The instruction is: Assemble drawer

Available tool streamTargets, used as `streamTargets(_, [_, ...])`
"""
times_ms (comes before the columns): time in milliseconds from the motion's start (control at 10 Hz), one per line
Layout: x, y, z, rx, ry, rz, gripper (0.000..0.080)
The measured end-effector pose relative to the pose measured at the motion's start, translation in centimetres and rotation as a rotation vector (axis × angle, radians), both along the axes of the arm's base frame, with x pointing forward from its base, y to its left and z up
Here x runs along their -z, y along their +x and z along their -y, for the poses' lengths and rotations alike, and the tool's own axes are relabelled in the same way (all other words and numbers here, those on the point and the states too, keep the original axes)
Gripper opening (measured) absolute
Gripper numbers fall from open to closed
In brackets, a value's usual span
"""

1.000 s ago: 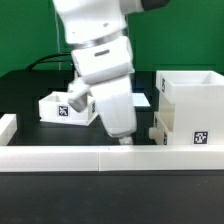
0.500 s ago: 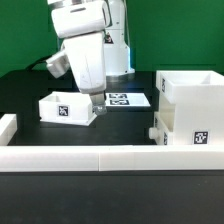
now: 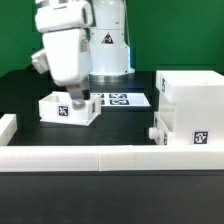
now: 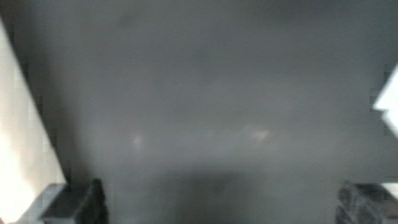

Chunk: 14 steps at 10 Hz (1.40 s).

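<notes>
In the exterior view, the large white box-shaped plastic shell (image 3: 190,110) stands upright with its open top showing and a square tag on its front wall. I take it as the fixed point. Well to the exterior view's left of the shell sits a small white open-top plastic tray (image 3: 55,112), tag facing the camera. The gripper (image 3: 78,101) hangs right over the tray's near corner, on the side towards the shell. By my reading it is lining up to take a wall of that tray. Tight against the shell's side on the exterior view's left is a second small white piece (image 3: 158,129). It is probably the other tray part-way in, but I cannot tell for sure. The flat white marker board (image 3: 122,99) lies behind, between tray and shell. A low white border rail (image 3: 100,158) runs in front of the shell and closes off that edge. The black table (image 3: 125,125) is bare between tray and shell — open room to slide or carry the tray across.

The wrist view is blurred. Mostly dark table shows, with pale strips at two margins that I cannot name. The two dark fingers (image 4: 75,200) sit far apart, so the gripper (image 4: 222,198) is spread wide with nothing between its jaws.
</notes>
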<state>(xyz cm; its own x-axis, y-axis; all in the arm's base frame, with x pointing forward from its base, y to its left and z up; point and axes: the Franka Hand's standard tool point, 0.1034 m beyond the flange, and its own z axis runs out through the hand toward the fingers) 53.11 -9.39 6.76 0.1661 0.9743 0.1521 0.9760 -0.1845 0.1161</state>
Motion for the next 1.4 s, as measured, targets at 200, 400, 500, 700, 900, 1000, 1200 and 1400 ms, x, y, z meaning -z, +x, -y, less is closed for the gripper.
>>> streamTargets(200, [-0.2, -0.7, 0.2, 0.025, -0.003, -0.008, 0.0649])
streamTargets(400, [-0.1, -0.8, 0.2, 0.172, 0.019, -0.029, 0.0649])
streamTargets(500, [-0.1, -0.8, 0.2, 0.236, 0.028, -0.037, 0.0649])
streamTargets(700, [-0.5, -1.2, 0.6, 0.45, 0.052, -0.056, 0.0649])
streamTargets(900, [-1.6, -2.6, 1.0, 0.649, 0.062, -0.075, 0.0649])
streamTargets(1000, [-1.5, -3.2, 1.0, 0.73, 0.073, -0.089, 0.0649])
streamTargets(1200, [-1.4, -3.1, 0.8, 0.854, 0.096, -0.104, 0.0649])
streamTargets(1400, [-1.4, -3.1, 0.7, 0.995, 0.121, -0.122, 0.0649])
